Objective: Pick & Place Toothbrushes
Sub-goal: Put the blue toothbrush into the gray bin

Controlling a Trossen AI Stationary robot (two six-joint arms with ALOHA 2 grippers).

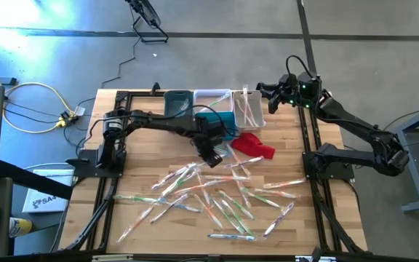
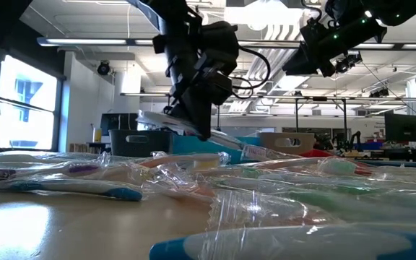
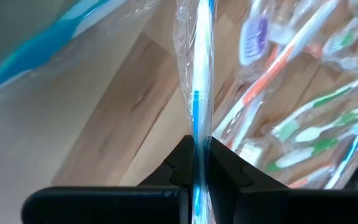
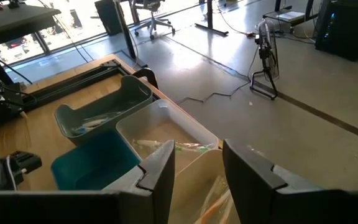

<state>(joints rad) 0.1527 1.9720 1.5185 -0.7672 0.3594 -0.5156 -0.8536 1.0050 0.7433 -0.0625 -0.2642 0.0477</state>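
We see the left claw (image 1: 211, 154) over the middle of the table (image 1: 144, 153), clamped on one blue-handled toothbrush (image 3: 199, 93) in its clear wrapper; in the left wrist view the wrapped handle runs straight out between the two closed fingers (image 3: 229, 167). In the low view this claw (image 2: 193, 119) hangs above the table with the wrapped brush (image 2: 215, 139) sticking out sideways, clear of the pile below. The rest of the toothbrushes (image 1: 217, 200) lie scattered in their wrappers across the near half of the table, with green, orange, blue and white handles crossing one another. Along the far edge stand the bins: a grey bin (image 1: 178, 102) on the left, a clear bin (image 1: 212, 98) beside it, a teal bin (image 1: 224, 124) just in front of those two, and a white bin (image 1: 247, 109) on the right with a few wrapped brushes in it. A red cloth (image 1: 253, 145) lies just to the near side of the white bin, to the right of the left claw. The right claw (image 1: 273, 97) hovers at the far right, just beside the white bin, with its fingers (image 4: 157, 171) spread apart and nothing between them; its wrist view looks down on the grey bin (image 4: 104, 109), the teal bin (image 4: 95, 165) and the clear bin (image 4: 166, 137), with a few wrapped brushes lying in the grey and clear ones.
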